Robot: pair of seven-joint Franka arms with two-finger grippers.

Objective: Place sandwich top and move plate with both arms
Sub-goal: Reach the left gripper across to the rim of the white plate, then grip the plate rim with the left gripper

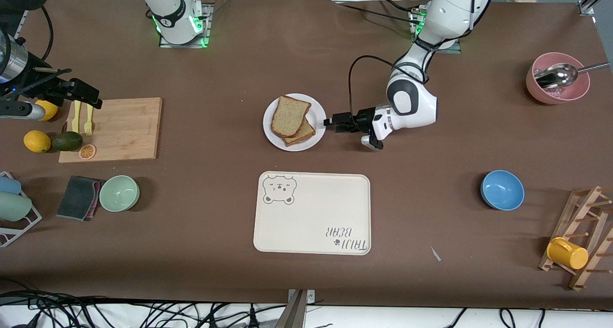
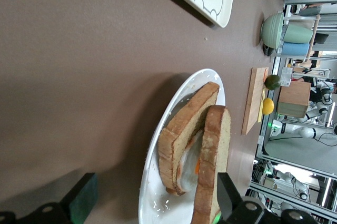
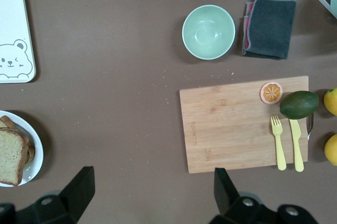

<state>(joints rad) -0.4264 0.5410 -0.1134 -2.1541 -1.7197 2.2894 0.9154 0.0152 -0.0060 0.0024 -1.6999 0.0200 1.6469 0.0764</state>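
Bread on the plate

The sandwich top lies on the white plate, at nine o'clock from the left gripper (fingers spread wide). The right gripper, also spread, waits over the cutting board.

Greyish-tan sandwich top with dark crust, white plate, beige bear-print tray, blue bowl

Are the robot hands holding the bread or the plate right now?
No, nothing is held. The left hand is open beside the plate, its fingers either side of the rim. The right hand waits open over the cutting board.
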